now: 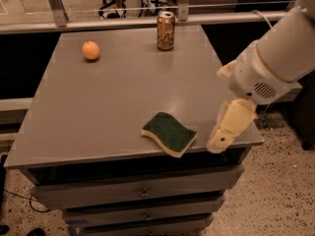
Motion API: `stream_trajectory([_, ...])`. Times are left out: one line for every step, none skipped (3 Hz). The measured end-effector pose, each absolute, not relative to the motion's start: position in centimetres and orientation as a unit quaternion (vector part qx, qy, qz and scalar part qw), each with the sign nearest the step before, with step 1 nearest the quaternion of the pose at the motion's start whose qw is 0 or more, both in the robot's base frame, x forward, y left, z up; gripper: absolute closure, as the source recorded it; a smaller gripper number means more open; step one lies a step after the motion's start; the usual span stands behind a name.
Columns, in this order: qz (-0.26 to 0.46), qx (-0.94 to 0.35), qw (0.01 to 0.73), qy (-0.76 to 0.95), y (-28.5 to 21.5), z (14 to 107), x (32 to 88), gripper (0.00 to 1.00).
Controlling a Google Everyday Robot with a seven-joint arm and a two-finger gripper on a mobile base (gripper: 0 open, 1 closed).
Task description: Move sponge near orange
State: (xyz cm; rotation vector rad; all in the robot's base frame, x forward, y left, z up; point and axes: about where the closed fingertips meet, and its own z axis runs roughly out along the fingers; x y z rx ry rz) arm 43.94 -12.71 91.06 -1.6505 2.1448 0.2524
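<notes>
The sponge [170, 133], dark green on top with pale yellow foam below, lies flat near the front edge of the grey table [108, 102], right of centre. The orange [90, 50] sits at the table's far left, well apart from the sponge. My gripper [225, 131], cream-coloured on a white arm [275, 58], hangs over the table's front right corner. It is just right of the sponge and not touching it.
A gold-brown drink can [166, 30] stands upright at the back of the table, right of the orange. Drawers [142, 193] run below the table's front edge. A rail and glass partition [123, 18] lie behind the table. Speckled floor lies to the right.
</notes>
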Motion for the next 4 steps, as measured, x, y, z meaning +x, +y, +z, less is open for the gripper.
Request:
stream_trajectory([0.129,-0.574,0.221,0.778,-9.6,87.4,44.7,0.00])
stream_trajectory([0.146,-0.559,0.230,0.783,-7.6,84.6,45.5,0.00])
stream_trajectory([0.152,-0.548,0.242,0.786,-6.1,82.6,46.6,0.17])
stream_trajectory([0.157,-0.538,0.251,0.790,-5.2,81.7,47.4,0.41])
